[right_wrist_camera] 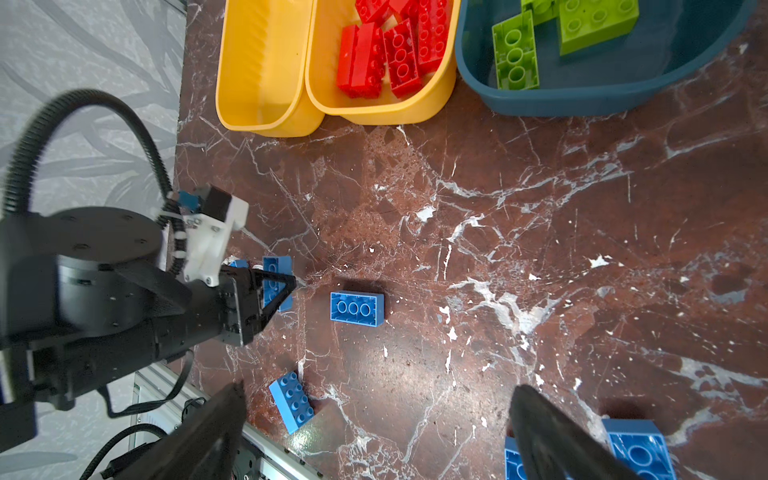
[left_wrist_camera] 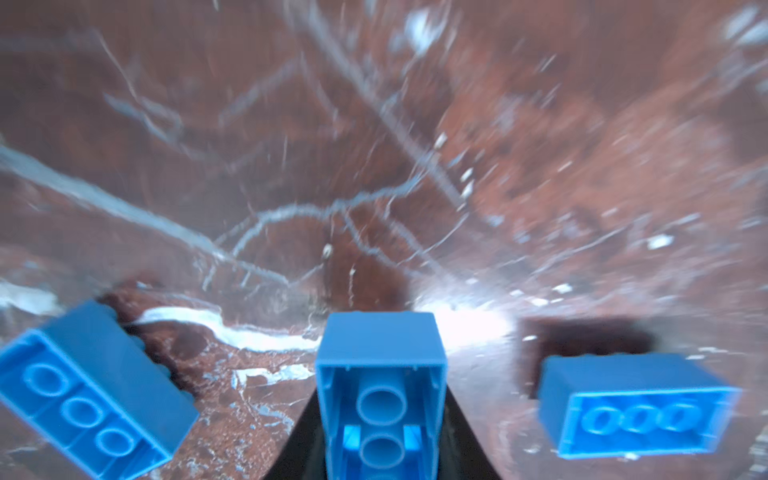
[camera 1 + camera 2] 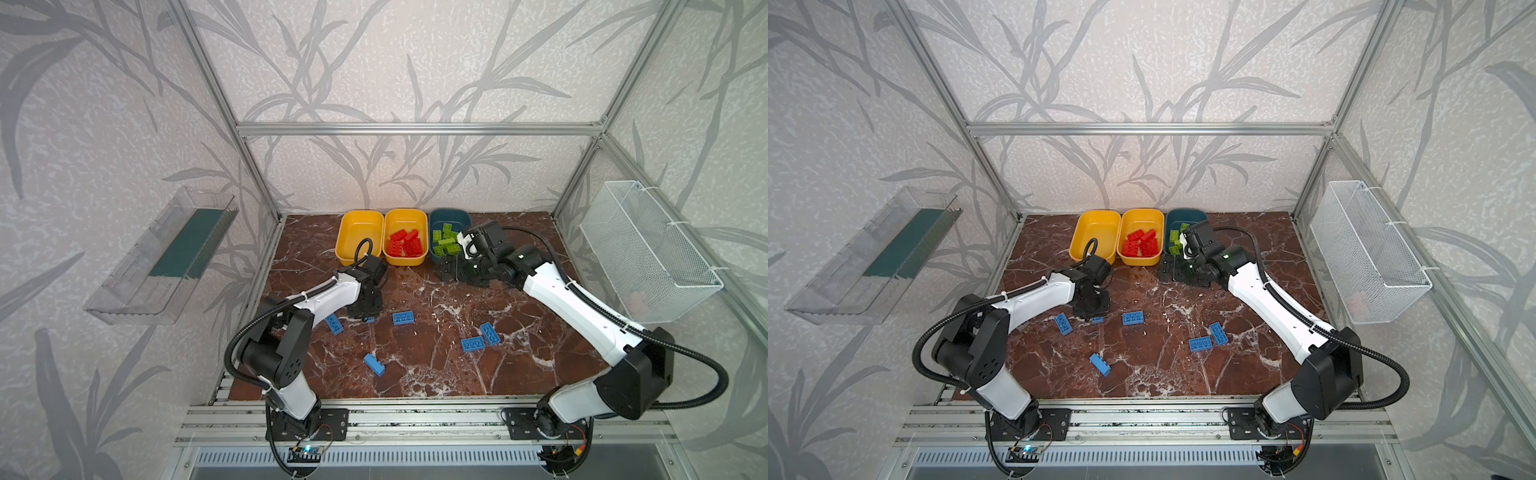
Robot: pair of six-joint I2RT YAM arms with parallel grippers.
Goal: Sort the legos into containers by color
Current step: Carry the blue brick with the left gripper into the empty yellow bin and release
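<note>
Left wrist view shows the left pincer (image 2: 380,395) clenched on a blue lego (image 2: 380,340), gripped across its narrow width with the hollow underside facing the camera. Whether the piece is clear of the table (image 3: 436,374) cannot be told. The right pincer (image 3: 452,270) stands released and empty, high over the table just in front of the teal tub (image 3: 451,215). Tub contents: green legos (image 3: 444,243) in the teal tub, red legos (image 3: 405,245) in the middle yellow tub (image 3: 405,216), nothing in the left yellow tub (image 3: 353,232). Five further blue legos lie loose on the table, two of them flanking the held one, the nearest (image 3: 333,324) just beside the left arm. Assessment: red and green appear sorted, and the step in hand is the pick of the first blue piece. The next move calls for a straight lift clear of the two neighbours, a carry to the empty yellow tub, and release only once the pincer is over its interior.
</note>
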